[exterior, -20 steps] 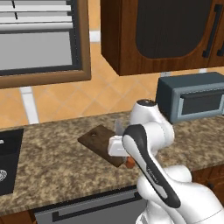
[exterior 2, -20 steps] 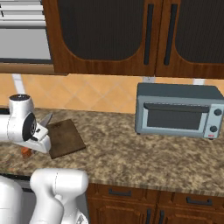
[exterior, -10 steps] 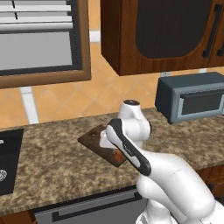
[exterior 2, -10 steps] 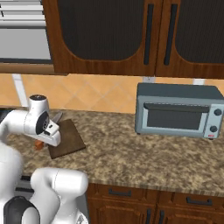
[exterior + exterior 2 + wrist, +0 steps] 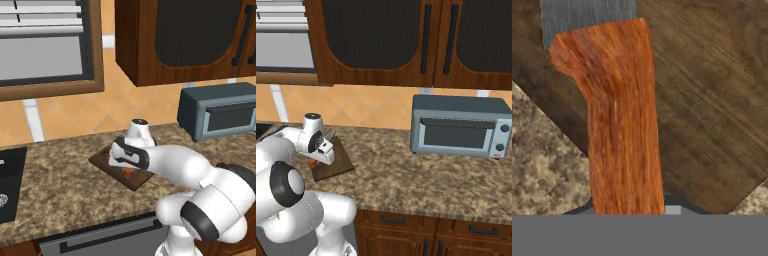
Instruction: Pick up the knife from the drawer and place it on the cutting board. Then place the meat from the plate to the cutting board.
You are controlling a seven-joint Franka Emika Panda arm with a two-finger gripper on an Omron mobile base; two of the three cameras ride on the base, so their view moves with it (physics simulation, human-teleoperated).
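We see the gripper (image 5: 127, 169) low over the cutting board (image 5: 102, 159), its jaws narrowed on the orange-red handle of the knife (image 5: 619, 135). In the hand view the handle runs up from between the fingertips, with the grey blade at the top edge and the dark board beneath. We cannot tell whether the knife touches the board. The hand points downward; the white forearm reaches in from the right of the left base view, elbow bent. The board lies on the speckled granite counter (image 5: 55, 175). A grey toaster oven (image 5: 458, 126) stands well apart, under dark wooden wall cabinets (image 5: 406, 40).
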